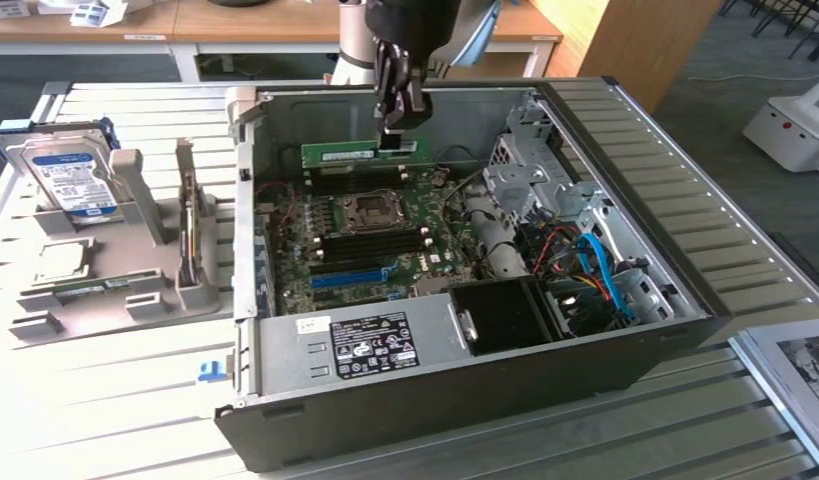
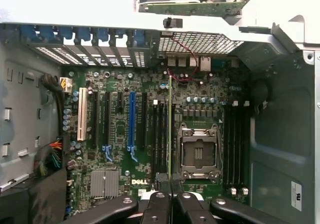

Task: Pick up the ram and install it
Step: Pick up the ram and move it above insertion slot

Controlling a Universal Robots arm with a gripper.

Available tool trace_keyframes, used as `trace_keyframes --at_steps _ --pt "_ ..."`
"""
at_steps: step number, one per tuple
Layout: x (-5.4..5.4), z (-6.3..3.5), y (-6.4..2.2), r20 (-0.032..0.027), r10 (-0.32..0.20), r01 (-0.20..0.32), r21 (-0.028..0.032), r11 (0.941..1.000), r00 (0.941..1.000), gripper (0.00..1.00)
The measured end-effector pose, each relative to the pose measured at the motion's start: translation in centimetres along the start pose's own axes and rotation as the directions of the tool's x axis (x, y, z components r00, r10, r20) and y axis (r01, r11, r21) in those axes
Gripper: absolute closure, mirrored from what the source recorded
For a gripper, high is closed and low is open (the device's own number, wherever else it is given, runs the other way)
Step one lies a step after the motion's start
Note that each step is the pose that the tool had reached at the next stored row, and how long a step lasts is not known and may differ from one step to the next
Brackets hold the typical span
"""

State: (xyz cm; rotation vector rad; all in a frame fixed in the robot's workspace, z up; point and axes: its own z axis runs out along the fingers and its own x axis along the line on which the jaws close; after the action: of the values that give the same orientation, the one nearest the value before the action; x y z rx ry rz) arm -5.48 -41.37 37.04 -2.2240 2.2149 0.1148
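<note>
Already the pick-up part is done. Closest to the wrist camera, the fingers (image 2: 161, 205) are squeezed tight on the ram (image 2: 170, 129). The thin green stick hangs in the air, with its edge turned toward the camera. Past it lies the green board (image 2: 120, 134) inside the open computer box (image 1: 676, 300). The ram looks lined up with the long black slots (image 2: 157, 134) beside the square chip holder (image 2: 198, 153). It is not sitting in a slot yet, so the putting-in part is still left to do.
</note>
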Motion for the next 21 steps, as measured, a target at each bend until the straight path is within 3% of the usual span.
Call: trace_keyframes --at_steps 6,18,21 --pt "0.0 0.03 -0.01 0.0001 0.000 0.000 0.0000 1.0000 1.0000 0.88" --pt "0.1 2.05 -0.11 0.0003 0.000 0.000 0.0001 1.0000 1.0000 0.88" --pt "0.1 2.09 -0.11 0.0000 0.000 0.000 -0.0001 1.0000 1.0000 0.88"
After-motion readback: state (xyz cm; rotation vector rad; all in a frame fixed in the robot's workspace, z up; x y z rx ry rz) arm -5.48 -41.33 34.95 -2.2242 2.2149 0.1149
